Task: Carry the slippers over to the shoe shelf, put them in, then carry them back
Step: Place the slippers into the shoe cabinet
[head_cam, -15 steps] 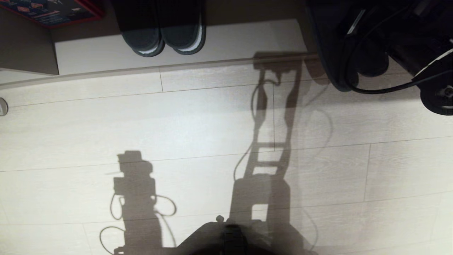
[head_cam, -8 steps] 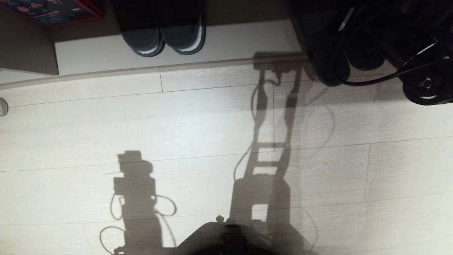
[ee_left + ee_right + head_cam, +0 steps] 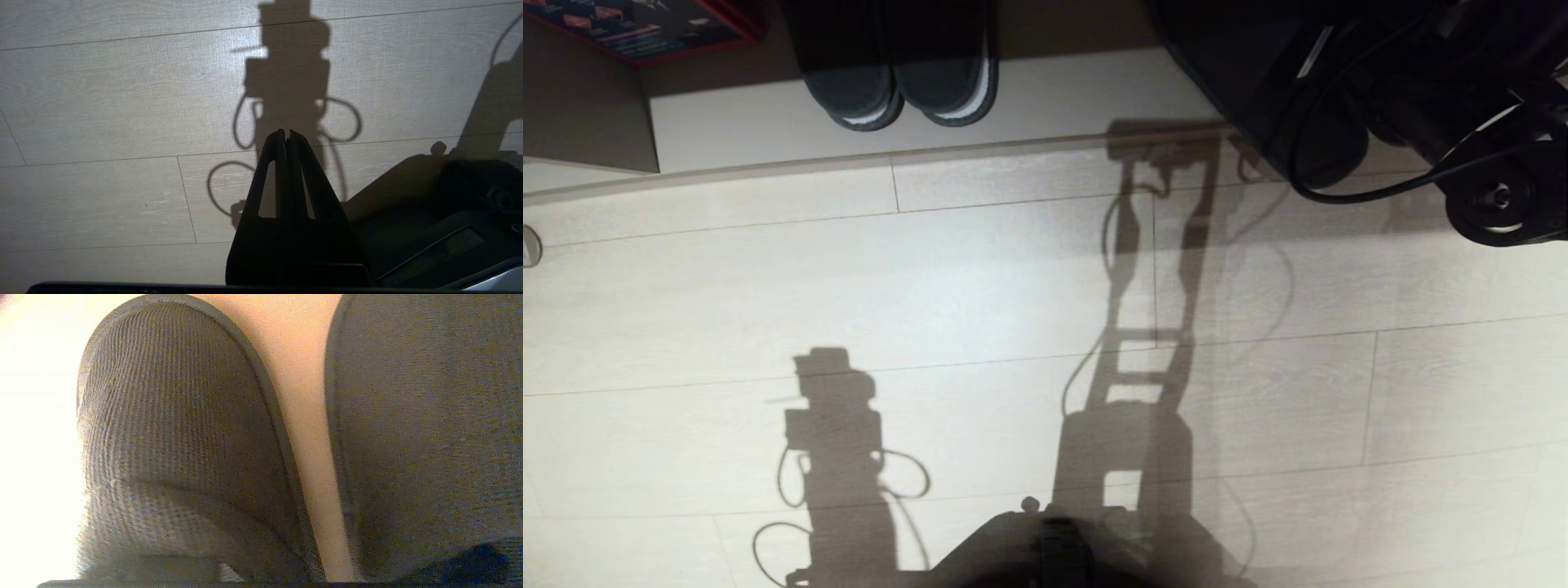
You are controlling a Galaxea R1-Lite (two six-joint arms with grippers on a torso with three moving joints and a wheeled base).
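Note:
Two grey-blue cloth slippers fill the right wrist view: one ribbed slipper (image 3: 175,437) and its mate (image 3: 429,416), side by side with a strip of pale board (image 3: 310,416) showing between them. The shoe shelf's pale base board (image 3: 1078,94) runs along the top of the head view, with a taupe upright panel (image 3: 580,106) at its left. My right arm (image 3: 1339,73) reaches over the shelf's right part as a dark mass and covers the slippers there. My left gripper (image 3: 286,132) hangs shut and empty over the floor.
A darker pair of slippers with white sole edges (image 3: 903,82) stands on the base board left of my right arm. A red-edged box (image 3: 637,24) lies at the top left. Pale plank floor (image 3: 931,286) spreads before the shelf, and my base (image 3: 1054,547) shows at the bottom.
My right arm has shifted left and further over the shelf's base board. The dark pair, the floor and the left arm have stayed put.

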